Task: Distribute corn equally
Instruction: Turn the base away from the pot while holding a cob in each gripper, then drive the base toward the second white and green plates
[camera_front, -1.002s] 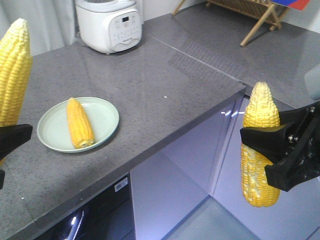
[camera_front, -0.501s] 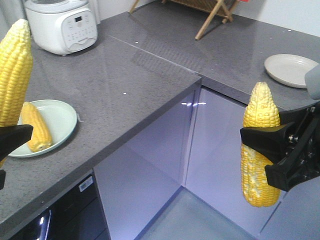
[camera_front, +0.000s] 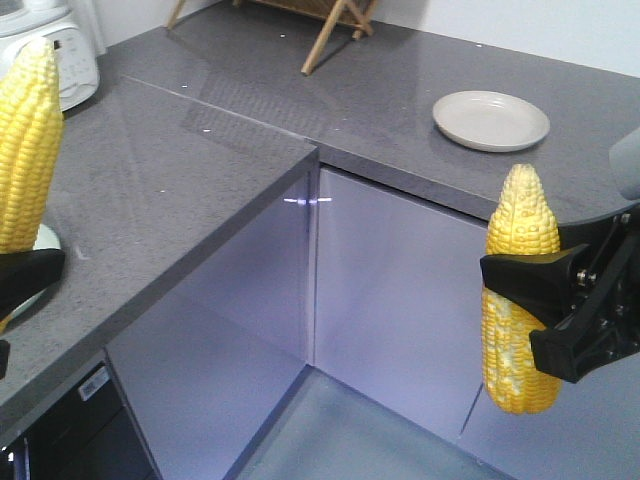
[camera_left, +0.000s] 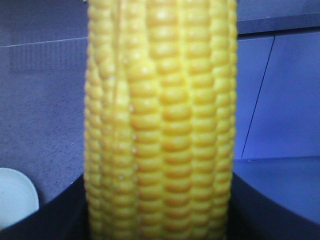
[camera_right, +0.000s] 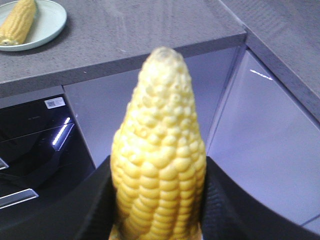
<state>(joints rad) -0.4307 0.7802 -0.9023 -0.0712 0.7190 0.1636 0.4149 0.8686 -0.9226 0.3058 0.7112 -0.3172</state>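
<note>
Two cobs of corn are held upright in the air. My left gripper (camera_front: 15, 270) is shut on one corn cob (camera_front: 28, 150) at the far left edge; that cob (camera_left: 160, 120) fills the left wrist view between the dark fingers (camera_left: 60, 210). My right gripper (camera_front: 510, 310) is shut on a cob with pale patches (camera_front: 520, 240), out in front of the cabinet fronts; its tip (camera_right: 162, 125) points up. A third cob (camera_right: 19, 22) lies on a pale green plate (camera_right: 50, 25) on the counter. An empty beige plate (camera_front: 490, 120) sits on the far right counter.
The grey L-shaped counter has a corner edge (camera_front: 310, 150) with lilac cabinet fronts (camera_front: 390, 270) below. A white rice cooker (camera_front: 55, 45) stands at the far left, a wooden rack (camera_front: 335, 25) at the back. A dark appliance front (camera_right: 35, 140) sits under the counter.
The whole view has swung right: the green plate with its cob and the rice cooker slid off left, and the beige plate came into view. Both grippers still hold their cobs the same way.
</note>
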